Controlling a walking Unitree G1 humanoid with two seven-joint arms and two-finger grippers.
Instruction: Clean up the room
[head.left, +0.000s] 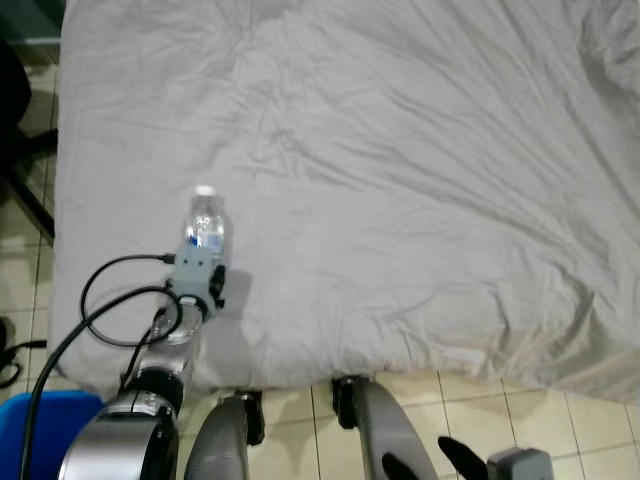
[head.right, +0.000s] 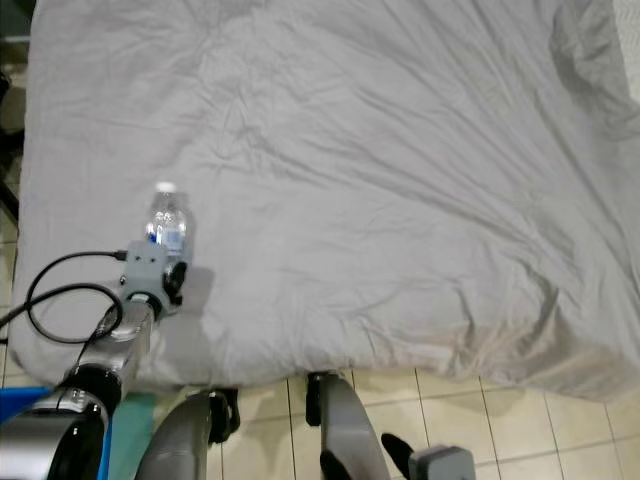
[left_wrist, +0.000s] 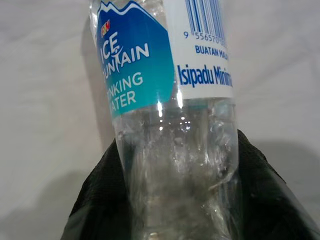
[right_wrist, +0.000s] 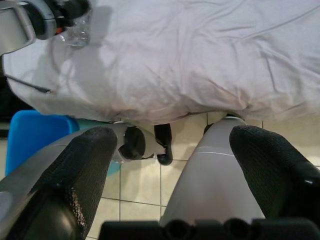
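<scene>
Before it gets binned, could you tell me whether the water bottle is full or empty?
Seemingly empty: the water bottle looks clear, without a visible waterline, between the left gripper fingers.

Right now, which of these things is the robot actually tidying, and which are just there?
Part of the job:
water bottle, gripped by the left gripper
blue bin on the floor, a likely place for it

Just there:
bed sheet
tiled floor
right gripper, idle and open

Bed (head.left: 400, 180) covered by wrinkled grey-white sheet; clear water bottle (head.left: 206, 225) on sheet near left front edge, cap pointing away
</scene>
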